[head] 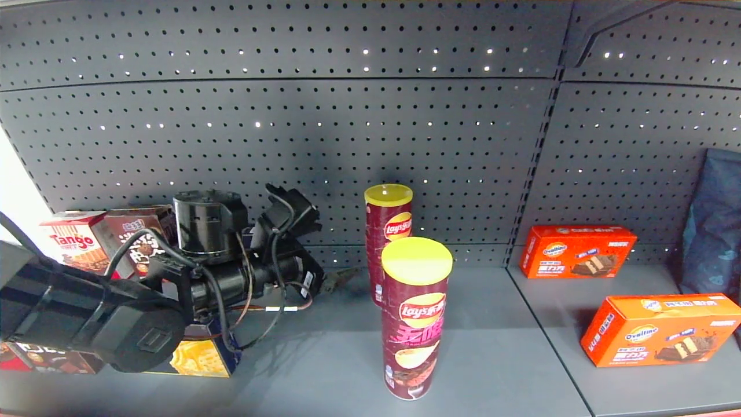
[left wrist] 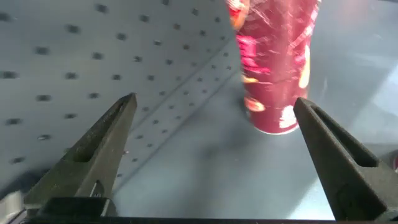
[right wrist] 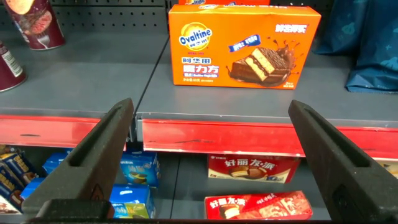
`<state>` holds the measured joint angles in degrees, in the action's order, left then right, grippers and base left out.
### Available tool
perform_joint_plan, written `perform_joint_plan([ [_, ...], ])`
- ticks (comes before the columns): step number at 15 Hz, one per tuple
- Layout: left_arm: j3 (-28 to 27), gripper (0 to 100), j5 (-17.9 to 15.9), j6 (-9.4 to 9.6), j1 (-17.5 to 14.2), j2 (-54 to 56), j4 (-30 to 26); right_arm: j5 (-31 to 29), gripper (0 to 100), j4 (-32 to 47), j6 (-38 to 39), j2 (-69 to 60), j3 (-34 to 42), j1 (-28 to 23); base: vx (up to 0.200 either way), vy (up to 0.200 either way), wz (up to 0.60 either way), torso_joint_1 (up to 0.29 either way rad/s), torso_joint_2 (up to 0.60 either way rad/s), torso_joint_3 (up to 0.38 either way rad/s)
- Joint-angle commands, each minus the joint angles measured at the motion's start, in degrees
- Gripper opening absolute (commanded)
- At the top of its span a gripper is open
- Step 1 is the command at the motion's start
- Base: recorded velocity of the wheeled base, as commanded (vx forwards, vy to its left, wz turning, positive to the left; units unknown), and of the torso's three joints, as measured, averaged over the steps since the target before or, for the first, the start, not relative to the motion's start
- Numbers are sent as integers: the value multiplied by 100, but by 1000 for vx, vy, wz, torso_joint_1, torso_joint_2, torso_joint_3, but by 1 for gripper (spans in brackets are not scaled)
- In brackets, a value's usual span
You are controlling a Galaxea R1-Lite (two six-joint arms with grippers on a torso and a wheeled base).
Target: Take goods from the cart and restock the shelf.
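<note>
A grey pegboard stands at the back. On the right lie a rear orange box and a front orange box, apart; a dark blue bag stands beside them. A red-and-white wafer box stands far left.

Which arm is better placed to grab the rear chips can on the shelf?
Left. The left gripper is open over the shelf right by the rear chips can; the right gripper hangs open before the shelf edge, facing an orange box.
</note>
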<state>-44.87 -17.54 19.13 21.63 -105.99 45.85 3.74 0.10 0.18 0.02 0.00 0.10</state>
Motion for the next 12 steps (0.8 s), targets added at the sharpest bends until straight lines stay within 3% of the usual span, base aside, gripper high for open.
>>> perform_joint_plan([
  [1,-83,100,-4,12,123,-282,12,4,100,-1,-1,-2,0,-1,0,0,0,0,0,0],
  [12,-619,100,119,3,228,-880,-6,4,100,-1,-1,-2,0,-1,0,0,0,0,0,0],
])
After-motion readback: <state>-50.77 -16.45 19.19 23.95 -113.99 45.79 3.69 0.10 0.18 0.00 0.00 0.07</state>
